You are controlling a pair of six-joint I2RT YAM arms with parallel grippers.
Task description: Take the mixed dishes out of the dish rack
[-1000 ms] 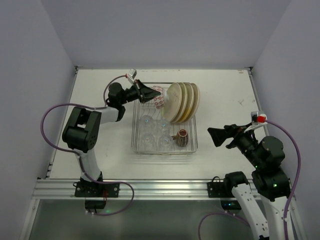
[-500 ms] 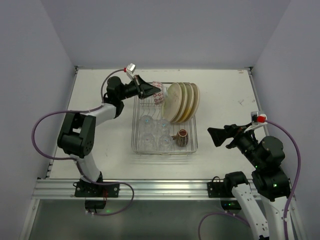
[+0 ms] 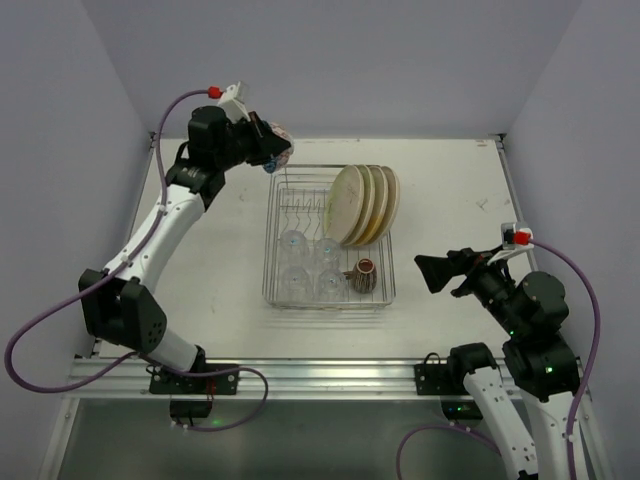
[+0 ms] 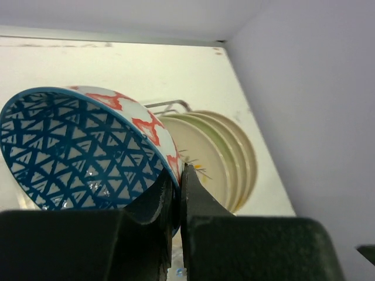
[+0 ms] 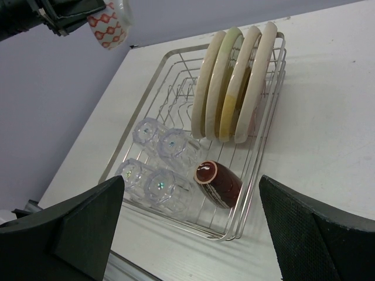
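Observation:
My left gripper (image 3: 268, 152) is shut on the rim of the small blue-patterned bowl (image 4: 82, 146), held in the air above and left of the dish rack's (image 3: 330, 300) far left corner; the bowl also shows in the right wrist view (image 5: 110, 23). The silver wire rack (image 5: 266, 146) holds several cream and pale-green plates (image 3: 362, 203) standing on edge, four clear glasses (image 3: 308, 265) upside down, and a dark brown mug (image 5: 218, 182) upside down. My right gripper (image 3: 430, 273) is open and empty, right of the rack and above the table.
The white table (image 3: 200, 260) is enclosed by purple-grey walls on three sides. A metal rail (image 3: 320, 375) runs along the near edge by the arm bases. Purple cables loop from both arms.
My left gripper has lifted the blue-patterned bowl up out of the rack and carried it back and to the left. The right arm has not moved.

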